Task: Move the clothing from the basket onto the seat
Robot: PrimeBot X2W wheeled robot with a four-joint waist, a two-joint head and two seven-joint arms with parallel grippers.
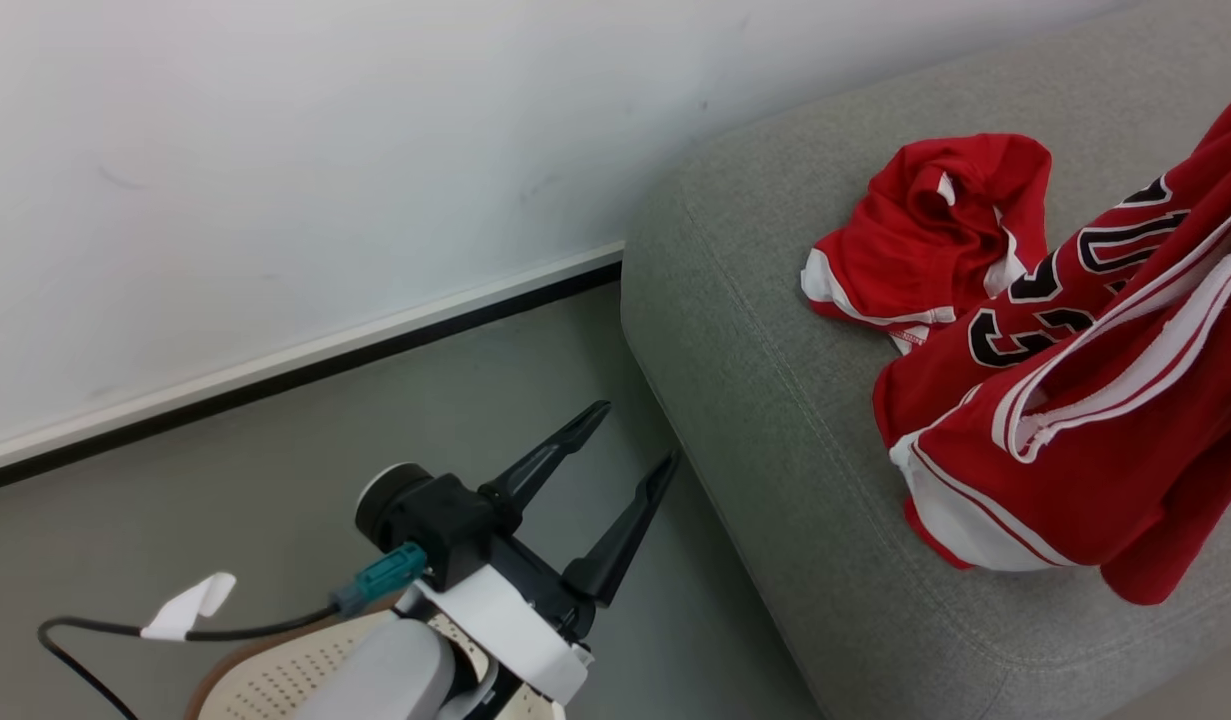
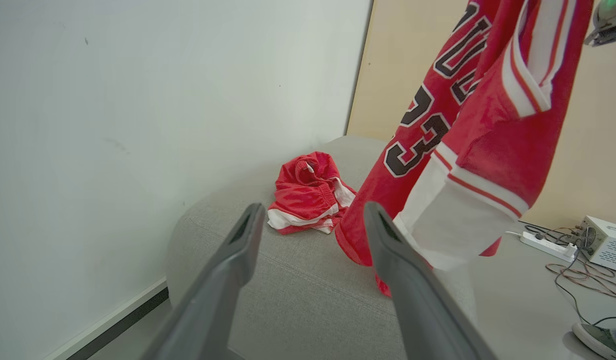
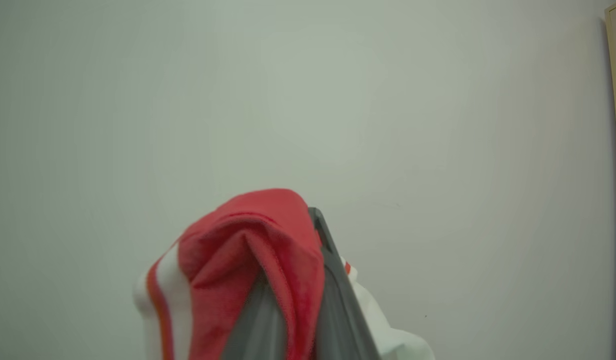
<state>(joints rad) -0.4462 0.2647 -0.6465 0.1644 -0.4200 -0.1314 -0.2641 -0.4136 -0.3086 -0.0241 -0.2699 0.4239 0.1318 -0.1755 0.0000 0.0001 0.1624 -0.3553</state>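
The grey seat is carrying things close to its rounded front edge, and that is worrying me. The red jersey, pinched in my closed right hand, is hanging with only its lower hem seeming to touch the cushion, so releasing here is risking it sliding onto the floor. The crumpled red piece is lying safely further in. The basket is peeking in, cut off, its inside hidden, so I cannot tell whether more clothing is waiting. My left hand is gaping wide, holding nothing, beside the seat. Fabric is burying my right fingertips.
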